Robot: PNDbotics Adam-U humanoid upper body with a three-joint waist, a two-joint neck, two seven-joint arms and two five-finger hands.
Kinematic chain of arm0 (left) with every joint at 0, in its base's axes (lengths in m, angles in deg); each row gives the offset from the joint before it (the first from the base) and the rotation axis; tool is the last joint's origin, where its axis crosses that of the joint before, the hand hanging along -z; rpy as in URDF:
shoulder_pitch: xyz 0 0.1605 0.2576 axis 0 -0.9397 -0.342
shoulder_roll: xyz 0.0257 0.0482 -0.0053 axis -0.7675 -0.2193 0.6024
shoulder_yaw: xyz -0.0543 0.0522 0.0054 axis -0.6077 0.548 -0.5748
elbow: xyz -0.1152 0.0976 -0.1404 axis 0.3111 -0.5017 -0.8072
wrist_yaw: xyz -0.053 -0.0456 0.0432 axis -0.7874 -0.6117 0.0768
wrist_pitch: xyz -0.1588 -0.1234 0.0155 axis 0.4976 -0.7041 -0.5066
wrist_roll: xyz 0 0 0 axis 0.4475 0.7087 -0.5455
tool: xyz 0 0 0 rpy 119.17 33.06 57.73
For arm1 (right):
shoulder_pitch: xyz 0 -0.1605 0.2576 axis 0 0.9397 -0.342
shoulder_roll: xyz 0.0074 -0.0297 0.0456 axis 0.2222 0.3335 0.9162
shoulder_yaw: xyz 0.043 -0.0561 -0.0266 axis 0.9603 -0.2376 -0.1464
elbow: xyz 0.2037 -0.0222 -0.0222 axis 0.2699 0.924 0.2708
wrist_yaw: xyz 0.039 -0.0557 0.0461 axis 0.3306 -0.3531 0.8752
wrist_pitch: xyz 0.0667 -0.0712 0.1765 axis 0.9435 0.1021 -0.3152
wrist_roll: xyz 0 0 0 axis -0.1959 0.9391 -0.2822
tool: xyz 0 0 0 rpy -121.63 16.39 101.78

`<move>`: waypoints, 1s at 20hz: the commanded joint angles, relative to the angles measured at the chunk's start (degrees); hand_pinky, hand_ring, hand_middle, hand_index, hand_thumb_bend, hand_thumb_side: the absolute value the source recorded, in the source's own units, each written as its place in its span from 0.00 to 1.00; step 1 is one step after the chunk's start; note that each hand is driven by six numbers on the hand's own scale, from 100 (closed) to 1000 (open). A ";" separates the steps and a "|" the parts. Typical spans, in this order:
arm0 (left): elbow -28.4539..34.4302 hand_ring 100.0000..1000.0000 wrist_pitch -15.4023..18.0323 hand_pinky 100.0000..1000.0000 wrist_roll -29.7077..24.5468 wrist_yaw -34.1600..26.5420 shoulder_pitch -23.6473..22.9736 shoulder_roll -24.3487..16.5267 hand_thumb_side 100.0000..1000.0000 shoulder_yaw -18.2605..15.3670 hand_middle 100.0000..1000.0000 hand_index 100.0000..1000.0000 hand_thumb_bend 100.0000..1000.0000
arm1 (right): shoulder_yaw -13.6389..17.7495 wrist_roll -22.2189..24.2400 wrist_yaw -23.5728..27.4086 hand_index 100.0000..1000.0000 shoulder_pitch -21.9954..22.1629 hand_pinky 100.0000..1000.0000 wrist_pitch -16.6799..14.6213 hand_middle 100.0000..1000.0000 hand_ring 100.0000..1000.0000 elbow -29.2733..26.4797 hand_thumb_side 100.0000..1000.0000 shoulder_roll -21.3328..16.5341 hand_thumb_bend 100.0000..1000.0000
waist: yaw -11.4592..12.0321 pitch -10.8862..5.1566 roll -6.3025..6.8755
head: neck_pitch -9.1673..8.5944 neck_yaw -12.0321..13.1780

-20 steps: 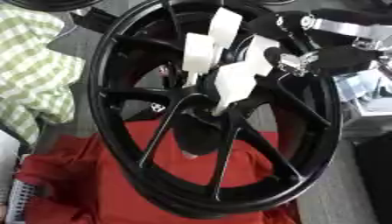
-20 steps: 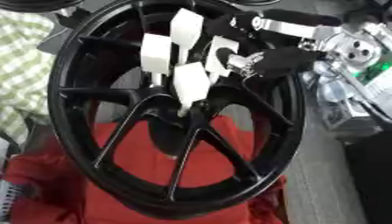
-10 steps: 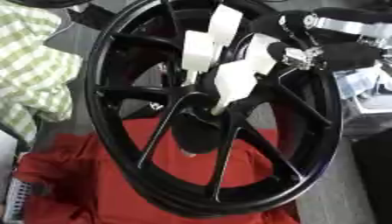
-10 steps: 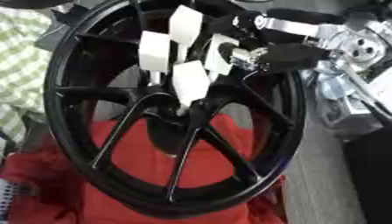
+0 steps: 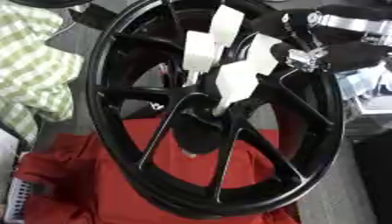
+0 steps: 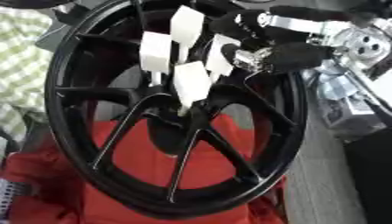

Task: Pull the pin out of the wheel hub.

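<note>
1. Left eye view: black wheel lies nearly flat on a red cloth, filling most of the frame. Hub sits just above centre.
2. Four white pins stick out of the hub toward 12 o'clock, fanned apart. None is out yet.
3. Right hand comes in from 2 o'clock, black with silver joints. Its fingers reach the rightmost pin at about 1 o'clock of the hub.
4. Change over the last second: the hand has barely moved at the pins. Earlier it already overlapped the rightmost one; now it still does. Pins and wheel look unmoved, apart from a slight camera shift.
5. Hand state: cannot tell whether the fingers are curled onto the pin or just beside it; contact is hidden behind the pin.
6. Left hand is not in view.
7. Meaning for the task: approach looks about done, grasp unconfirmed, pull not started. Next, likely pinch and draw the pin along its own axis.
8. Checked fabric at 9 o'clock and grey clutter at 3 o'clock are not involved.
</note>
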 commanded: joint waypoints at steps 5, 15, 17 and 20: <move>1.22 0.64 -0.03 0.57 -0.31 0.03 0.28 -1.18 0.74 -0.07 0.54 0.71 0.00 | 1.32 -2.22 -3.27 0.95 -0.35 1.00 -0.79 0.99 0.99 -0.41 0.34 -2.50 0.00 | -0.33 -0.97 0.30 | -0.21 0.40; 1.22 0.64 -0.07 0.57 -0.41 0.02 0.29 -1.29 0.74 -0.03 0.54 0.71 0.00 | 0.55 -3.03 -6.77 0.96 -0.96 1.00 1.34 0.99 1.00 -0.41 0.37 -1.68 0.00 | -0.36 -0.80 0.12 | 0.32 0.56; 1.22 0.64 -0.07 0.57 -0.41 0.03 0.34 -1.29 0.74 -0.03 0.54 0.71 0.00 | 0.45 -3.02 -6.95 0.96 -0.89 1.00 1.54 0.99 1.00 -0.41 0.39 -1.59 0.00 | -0.35 -0.76 0.10 | 0.31 0.53; 1.22 0.64 -0.06 0.57 -0.44 0.04 0.38 -1.31 0.74 -0.01 0.54 0.71 0.00 | 0.40 -3.01 -7.06 0.96 -0.88 1.00 1.71 0.99 1.00 -0.41 0.39 -1.49 0.00 | -0.32 -0.73 0.09 | 0.29 0.52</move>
